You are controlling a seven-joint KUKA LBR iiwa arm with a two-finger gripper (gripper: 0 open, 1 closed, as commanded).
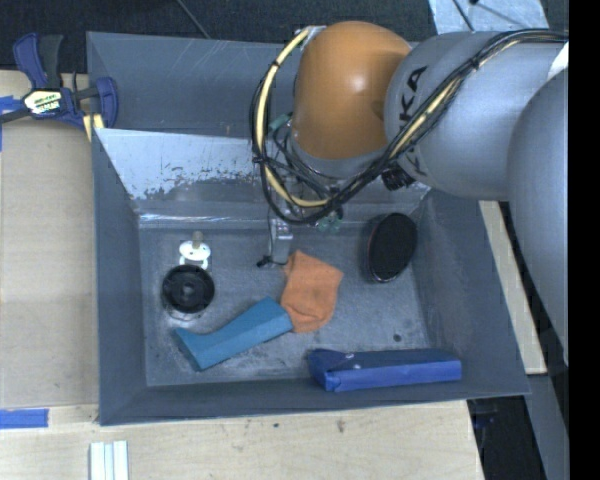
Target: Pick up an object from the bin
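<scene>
– Orange cloth (311, 290)?
– Mid-frame in the bin (120, 298), just below and right of the tool (278, 250), touching or nearly.
– Spread or pressed together?
– Cannot tell; top hidden under orange cover (345, 88) and cables (265, 158).

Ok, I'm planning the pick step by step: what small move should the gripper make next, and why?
Probably a short shift toward the middle of the orange cloth. The gripper sits at its upper left corner, and nothing else lies as near.

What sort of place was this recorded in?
Probably a robotics lab's bin-picking station: a KUKA arm reaches into a grey metal bin holding loose things, like an orange cloth and a light-blue block.
</scene>
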